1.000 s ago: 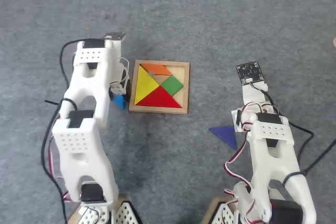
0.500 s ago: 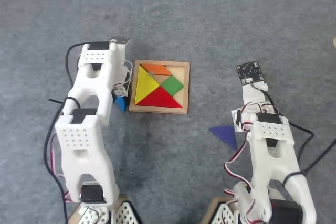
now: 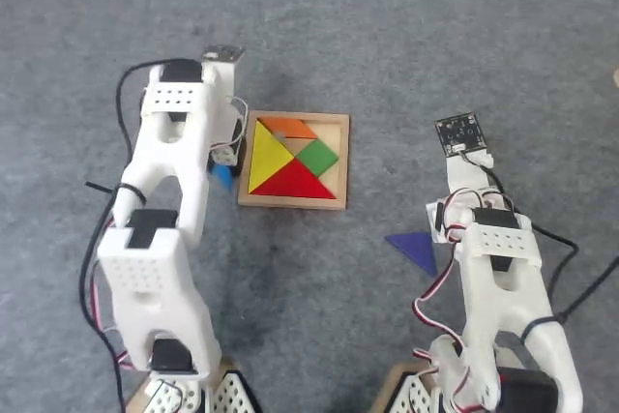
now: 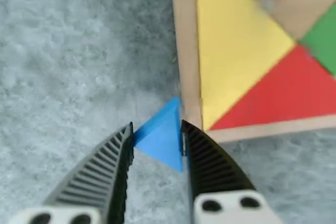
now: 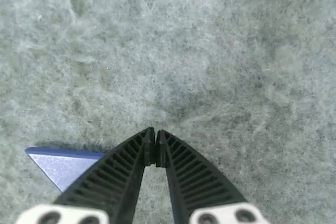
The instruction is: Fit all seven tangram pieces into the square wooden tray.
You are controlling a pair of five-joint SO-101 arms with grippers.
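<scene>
The left jaws pinch a small blue triangle point(image 4: 160, 140), its tip at the outer rim of the square wooden tray point(image 4: 184, 45), not yet inside. The right jaws are pressed together on nothing, just beside a purple triangle point(image 5: 60, 163) lying on the grey surface point(image 3: 387, 55), well apart from the tray. Inside sit a yellow triangle point(image 4: 236, 45), a red triangle point(image 4: 278, 95), a green square point(image 3: 317, 156) and an orange piece point(image 3: 287, 127), with bare wood beside them. By this showing, the job is just past halfway.
</scene>
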